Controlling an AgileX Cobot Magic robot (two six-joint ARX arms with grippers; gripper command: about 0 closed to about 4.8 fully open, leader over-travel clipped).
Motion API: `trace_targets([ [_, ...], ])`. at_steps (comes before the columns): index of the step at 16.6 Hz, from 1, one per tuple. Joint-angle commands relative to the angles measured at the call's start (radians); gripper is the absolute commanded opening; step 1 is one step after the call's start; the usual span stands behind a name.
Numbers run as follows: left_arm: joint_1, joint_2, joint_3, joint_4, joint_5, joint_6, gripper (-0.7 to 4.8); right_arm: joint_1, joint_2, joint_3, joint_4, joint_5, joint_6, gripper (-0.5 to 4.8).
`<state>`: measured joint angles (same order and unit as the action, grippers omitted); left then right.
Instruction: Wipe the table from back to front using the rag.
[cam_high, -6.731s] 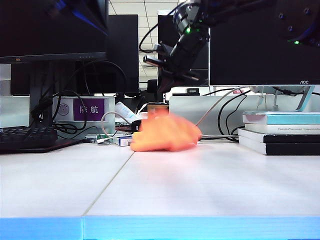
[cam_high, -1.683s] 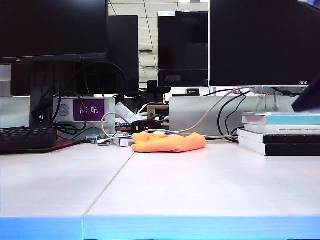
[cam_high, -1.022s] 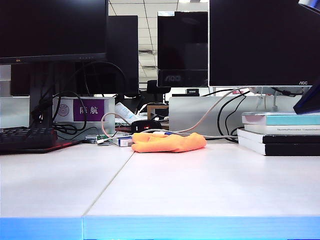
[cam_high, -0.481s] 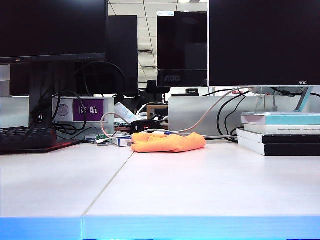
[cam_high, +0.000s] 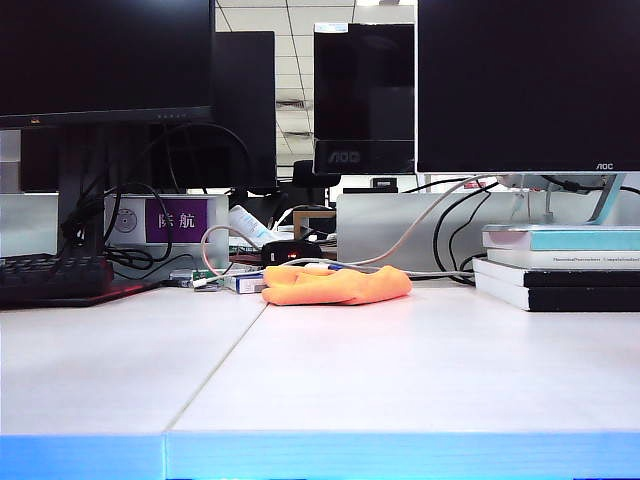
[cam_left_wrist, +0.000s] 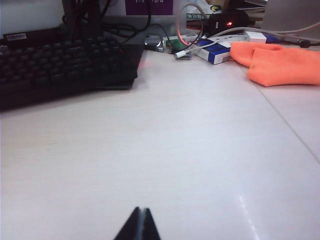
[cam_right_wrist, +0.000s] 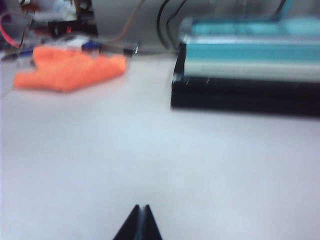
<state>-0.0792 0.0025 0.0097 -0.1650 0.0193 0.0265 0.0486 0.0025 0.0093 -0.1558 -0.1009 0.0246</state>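
The orange rag (cam_high: 337, 285) lies crumpled and flat at the back of the white table (cam_high: 400, 370), just in front of the cables. It also shows in the left wrist view as the rag (cam_left_wrist: 282, 64) and in the right wrist view as the rag (cam_right_wrist: 67, 72). My left gripper (cam_left_wrist: 141, 211) is shut and empty, low over bare table far from the rag. My right gripper (cam_right_wrist: 141, 207) is likewise shut and empty, well short of the rag. Neither arm appears in the exterior view.
A black keyboard (cam_left_wrist: 60, 65) lies at the back left. A stack of books (cam_high: 560, 268) sits at the back right, seen close as books (cam_right_wrist: 250, 75). Monitors (cam_high: 525, 85), cables and a small blue box (cam_left_wrist: 217, 50) line the back edge.
The dark piece of the right arm at the right edge of the exterior view has pulled out of sight. The rag has not moved over the last second.
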Motion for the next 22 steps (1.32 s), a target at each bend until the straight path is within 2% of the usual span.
trace_targets([
  [1, -0.002, -0.002, -0.002, -0.016, 0.003, 0.0, -0.02, 0.002, 0.0, -0.007, -0.02, 0.089, -0.003, -0.01],
  [4, -0.002, -0.002, -0.002, -0.016, 0.003, 0.0, -0.02, 0.004, 0.0, -0.007, -0.02, 0.126, -0.003, -0.01],
  [9, -0.002, -0.002, -0.002, -0.016, 0.003, 0.0, -0.02, 0.008, 0.0, -0.007, -0.019, 0.125, -0.002, -0.01],
  [11, -0.002, -0.002, -0.002, -0.016, 0.003, 0.0, -0.02, 0.04, 0.0, -0.007, -0.018, 0.138, -0.002, -0.01],
  [14, -0.002, -0.002, -0.002, -0.016, 0.003, 0.0, -0.02, 0.1, 0.0, -0.007, -0.011, 0.215, -0.002, -0.01],
  [16, -0.002, -0.002, -0.002, -0.016, 0.003, 0.0, -0.02, 0.1, 0.0, -0.007, -0.003, 0.168, -0.002, 0.0],
  [22, -0.002, -0.002, -0.002, -0.016, 0.003, 0.0, -0.02, 0.099, 0.0, -0.007, -0.004, 0.162, -0.002, -0.01],
])
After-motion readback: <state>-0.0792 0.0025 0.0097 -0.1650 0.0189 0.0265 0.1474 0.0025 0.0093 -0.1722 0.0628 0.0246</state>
